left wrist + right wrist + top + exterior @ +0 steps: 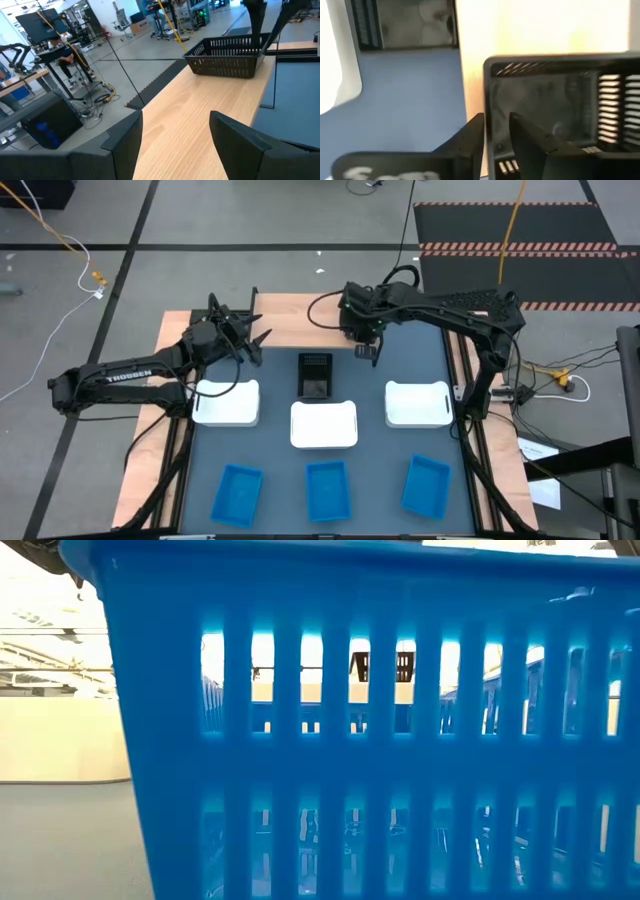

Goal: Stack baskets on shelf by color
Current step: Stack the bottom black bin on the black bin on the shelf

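1. Dark-blue tabletop seen from above, with the light-wood shelf along its far edge; three white baskets and three blue baskets stand in two rows on the table, none yet shelved; a loose black basket waits just before the shelf; left gripper hovers over the shelf's left part, right gripper over its middle; by my judgement the work is barely begun.
2. Low view: one blue basket's slotted wall fills it and little else shows.
3. Left wrist view: left gripper is spread wide and holds nothing, above bare shelf board; a black basket sits farther along, near the shelf's edge, with free board between.
4. Right wrist view: right gripper is opening at the black basket's wall; wood beyond it is free, though the shelf's front edge runs close beside the basket, so clearance seems slight.
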Robot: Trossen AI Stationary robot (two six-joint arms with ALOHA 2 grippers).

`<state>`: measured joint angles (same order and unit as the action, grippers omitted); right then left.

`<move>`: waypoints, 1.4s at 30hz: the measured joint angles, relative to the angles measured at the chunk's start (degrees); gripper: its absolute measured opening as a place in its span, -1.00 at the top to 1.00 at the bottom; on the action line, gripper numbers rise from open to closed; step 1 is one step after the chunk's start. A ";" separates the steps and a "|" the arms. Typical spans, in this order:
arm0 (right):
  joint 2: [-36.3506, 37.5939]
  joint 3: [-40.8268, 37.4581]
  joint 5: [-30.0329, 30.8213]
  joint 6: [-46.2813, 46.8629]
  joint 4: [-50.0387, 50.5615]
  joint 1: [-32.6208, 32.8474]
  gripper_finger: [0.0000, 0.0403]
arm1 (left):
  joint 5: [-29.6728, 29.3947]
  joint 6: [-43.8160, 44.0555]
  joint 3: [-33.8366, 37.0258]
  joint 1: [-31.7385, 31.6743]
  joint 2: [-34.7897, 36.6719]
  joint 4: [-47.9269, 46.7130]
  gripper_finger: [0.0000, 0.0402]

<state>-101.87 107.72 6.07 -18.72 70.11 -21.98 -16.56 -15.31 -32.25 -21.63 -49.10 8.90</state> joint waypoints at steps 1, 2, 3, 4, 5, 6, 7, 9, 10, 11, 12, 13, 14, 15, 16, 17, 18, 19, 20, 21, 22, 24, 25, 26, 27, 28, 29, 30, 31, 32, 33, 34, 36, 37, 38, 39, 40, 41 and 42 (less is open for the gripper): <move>0.65 0.00 0.04 0.02 -0.70 0.00 0.51 | 0.00 0.02 0.00 0.00 0.00 0.02 -0.16; 1.39 0.00 0.11 0.08 -1.33 0.08 0.48 | 0.00 0.02 0.00 0.00 0.00 0.10 -0.16; 2.21 0.00 0.11 0.37 -2.11 0.28 0.46 | -0.02 0.02 0.00 0.00 0.00 0.20 -0.16; 3.10 0.00 0.13 0.90 -3.00 0.48 0.43 | -0.01 0.03 0.00 0.00 0.00 0.24 -0.16; 3.92 0.00 0.11 1.51 -4.09 0.90 0.41 | -0.01 0.04 0.00 0.00 0.00 0.24 -0.16; 4.71 0.00 0.10 2.05 -5.20 1.58 0.39 | -0.01 0.04 0.00 0.00 0.00 0.29 -0.16; 5.39 0.00 0.06 2.48 -6.26 2.41 0.38 | -0.02 0.04 0.00 0.00 0.00 0.32 -0.16; 6.09 0.00 0.30 2.66 -8.24 4.93 0.36 | -0.02 -0.05 0.00 0.00 0.00 0.62 -0.16; 6.13 0.00 0.44 2.97 -9.35 6.52 0.36 | -0.02 -0.16 0.00 0.00 0.00 0.83 -0.16; 6.02 -0.13 1.12 3.19 -10.53 8.31 0.36 | -0.02 -0.26 0.00 0.00 0.00 1.01 -0.16; 5.83 -0.86 1.75 3.29 -12.27 10.37 0.36 | -0.01 -0.28 0.00 0.00 0.00 1.16 -0.16; 5.53 -2.03 2.76 3.24 -14.18 12.32 0.36 | -0.02 -0.28 0.00 0.00 0.00 1.30 -0.16; 5.38 -3.56 3.40 3.21 -16.18 14.19 0.36 | -0.02 -0.26 0.00 0.00 0.00 1.35 -0.16; 5.31 -5.61 4.06 3.29 -18.54 16.01 0.36 | -0.02 -0.26 0.00 0.00 0.03 1.31 -0.16; 5.25 -7.94 4.44 3.73 -21.36 17.42 0.36 | -0.02 -0.28 0.00 0.00 0.07 1.31 -0.16; 5.25 -10.50 4.44 4.61 -24.90 18.63 0.36 | -0.02 -0.24 0.00 0.00 0.09 1.31 -0.16; 5.27 -12.98 4.26 5.88 -28.63 19.49 0.36 | -0.06 -0.01 0.00 0.00 0.09 1.31 -0.16; 5.30 -15.50 4.19 7.38 -32.25 20.21 0.36 | -0.05 0.38 0.00 0.01 0.09 1.30 -0.16; 5.30 -17.72 4.19 8.86 -35.06 20.79 0.36 | -0.06 0.60 0.00 0.11 0.09 1.30 -0.16; 5.30 -19.90 4.16 10.40 -37.66 21.29 0.36 | -0.11 0.81 0.00 0.20 0.11 1.29 -0.16; 5.30 -22.01 3.67 11.73 -40.25 21.66 0.36 | -0.13 0.81 0.00 0.38 0.11 1.31 -0.16; 5.30 -25.98 2.07 14.46 -45.70 21.99 0.36 | -0.13 0.82 0.00 0.86 0.11 1.31 -0.16; 5.30 -27.93 1.28 15.67 -48.42 21.97 0.36 | -0.13 0.81 0.00 1.10 0.11 1.34 -0.16; 5.30 -29.72 1.21 16.86 -50.64 21.94 0.36 | -0.13 0.82 0.00 1.34 0.11 1.45 -0.16; 5.30 -31.38 1.18 17.79 -52.43 21.88 0.36 | -0.13 0.88 0.00 1.65 0.11 1.54 -0.16; 5.30 -32.82 1.36 18.52 -53.65 21.82 0.35 | -0.13 1.00 0.00 1.96 0.11 1.66 -0.16; 5.30 -34.09 1.30 19.28 -54.71 21.80 0.35 | -0.13 1.03 0.00 2.27 0.11 1.79 -0.16; 5.30 -35.34 1.29 20.17 -56.14 21.81 0.35 | -0.12 1.05 0.00 2.51 0.11 1.90 -0.16; 5.30 -36.57 1.16 20.86 -57.61 21.86 0.35 | -0.12 1.05 0.00 2.72 0.11 1.98 -0.16; 5.30 -37.91 0.87 21.36 -59.24 21.89 0.35 | -0.13 1.05 0.00 2.91 0.11 2.20 -0.16; 4.94 -39.12 0.00 21.94 -61.06 21.91 0.35 | -0.11 1.05 0.00 3.06 0.11 2.57 -0.16; 4.29 -40.00 -0.58 22.65 -62.82 21.93 0.35 | -0.11 1.01 0.00 3.10 0.11 3.13 -0.16; 2.91 -40.92 -1.71 23.19 -63.80 21.91 0.35 | -0.11 1.02 0.00 3.14 0.11 4.14 -0.16; 2.07 -40.96 -1.73 23.17 -63.58 21.91 0.35 | -0.11 1.02 0.00 3.13 0.11 4.48 -0.16; 1.16 -40.94 -1.75 22.87 -64.46 21.95 0.35 | -0.11 1.01 0.00 3.13 0.11 4.68 -0.16; 0.49 -40.90 -1.75 22.58 -64.90 21.95 0.35 | -0.11 0.88 0.00 3.13 0.11 4.78 -0.16; -0.15 -40.89 -1.79 22.34 -64.63 21.95 0.35 | -0.11 0.63 0.00 3.15 0.11 4.84 -0.16; -0.59 -40.92 -2.18 22.30 -64.55 21.70 0.35 | -0.11 0.36 0.00 3.13 0.11 4.86 -0.16; -0.90 -40.92 -3.27 22.22 -64.56 21.39 0.35 | -0.11 0.24 0.00 3.12 0.11 4.83 -0.16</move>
<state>-102.77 66.81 2.80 3.50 5.55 -0.59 -16.67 -15.07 -32.25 -18.50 -48.99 13.74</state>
